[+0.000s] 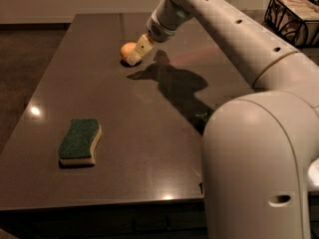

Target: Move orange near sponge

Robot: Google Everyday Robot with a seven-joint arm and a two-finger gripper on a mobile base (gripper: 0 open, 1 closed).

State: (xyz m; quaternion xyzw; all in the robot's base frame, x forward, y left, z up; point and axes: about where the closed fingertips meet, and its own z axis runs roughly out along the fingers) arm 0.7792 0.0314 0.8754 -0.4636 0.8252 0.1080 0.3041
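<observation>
The orange is a small round pale-orange fruit on the far part of the dark table. My gripper, with cream blocky fingers, is right at the orange's right side and partly covers it. The sponge, dark green on top with a pale yellow body, lies flat at the near left of the table, well apart from the orange and the gripper.
My white arm fills the right of the view and hides most of a green snack bag. A dark wire basket stands at the far right. The table's front edge runs along the bottom.
</observation>
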